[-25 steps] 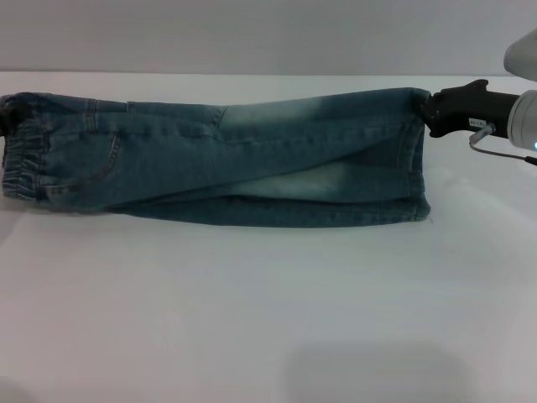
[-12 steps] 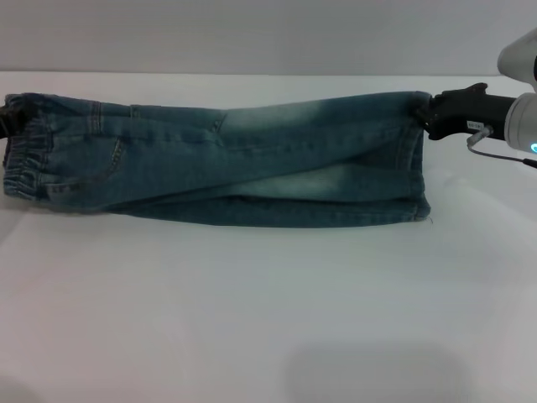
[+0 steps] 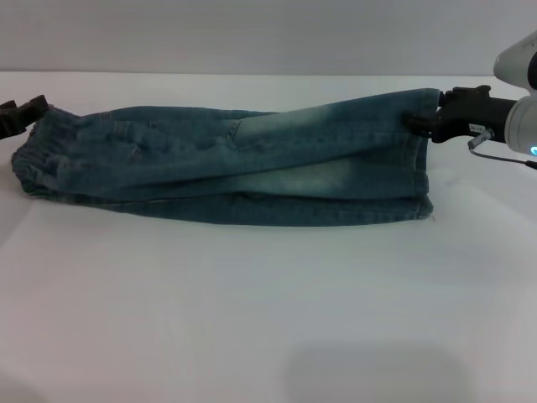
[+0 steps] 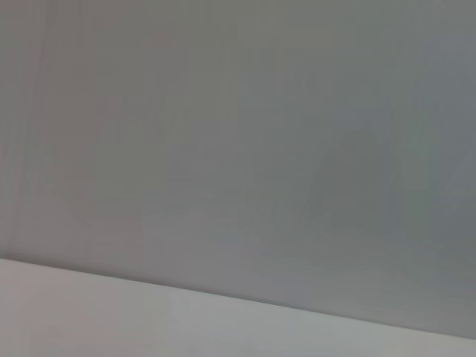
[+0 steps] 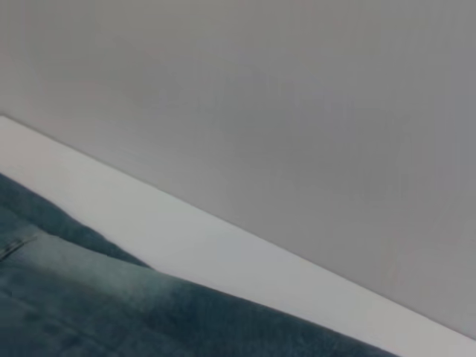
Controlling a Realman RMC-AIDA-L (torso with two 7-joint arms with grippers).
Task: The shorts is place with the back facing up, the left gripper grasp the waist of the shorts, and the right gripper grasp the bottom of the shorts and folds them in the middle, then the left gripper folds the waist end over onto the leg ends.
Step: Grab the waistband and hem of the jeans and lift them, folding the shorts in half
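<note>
shorts (image 3: 226, 164): folded lengthwise into a long band across the upper middle of the frame, lying on the white counter (image 3: 268, 319).
waist (image 3: 38, 159): puckered end at far left.
bottom (image 3: 419, 164): hems at right.
right tool (image 3: 424, 122): upper right, opening at the hem's top corner.
left tool (image 3: 21, 113): left edge, at the waist's top corner; grip cannot be told.

No text, brand or number can be read anywhere. The right gripper (image 3: 422, 120) carries a small white label (image 3: 479, 128) just behind its fingers, too small to read.
</note>
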